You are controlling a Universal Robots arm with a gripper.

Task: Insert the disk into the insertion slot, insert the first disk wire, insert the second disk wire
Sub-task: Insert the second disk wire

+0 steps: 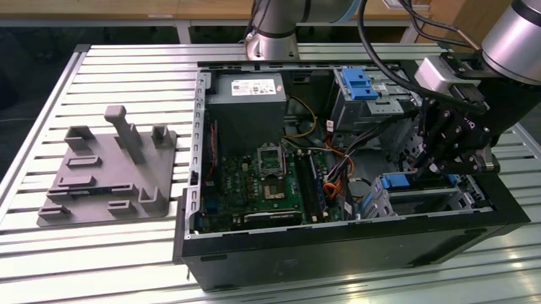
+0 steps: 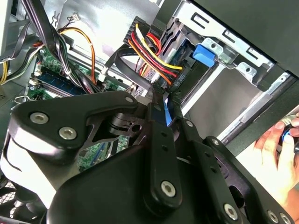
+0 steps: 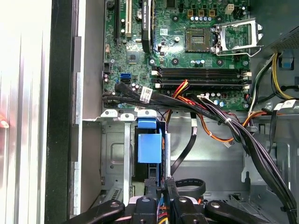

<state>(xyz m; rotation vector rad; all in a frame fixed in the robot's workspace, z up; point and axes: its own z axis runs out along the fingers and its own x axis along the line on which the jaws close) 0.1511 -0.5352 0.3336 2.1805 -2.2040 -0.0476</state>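
Gripper (image 1: 444, 166) is down inside the PC case (image 1: 338, 244), at the slot (image 1: 439, 190), around 4 o'clock in the exterior view. Disk (image 3: 149, 148) already sits in the slot, blue handle end up. Fingers (image 3: 161, 186) are pinched nearly together on what looks like a flat wire connector (image 2: 164, 112), just above the disk. To do it well, I'd say: square the plug to the disk's port, press straight, avoid the loose cables (image 3: 210, 109) beside. A hand (image 2: 275, 154) sits nearby outside the case.

Disk (image 3: 149, 148) mostly hidden — hand (image 3: 159, 186) edge-cropped.
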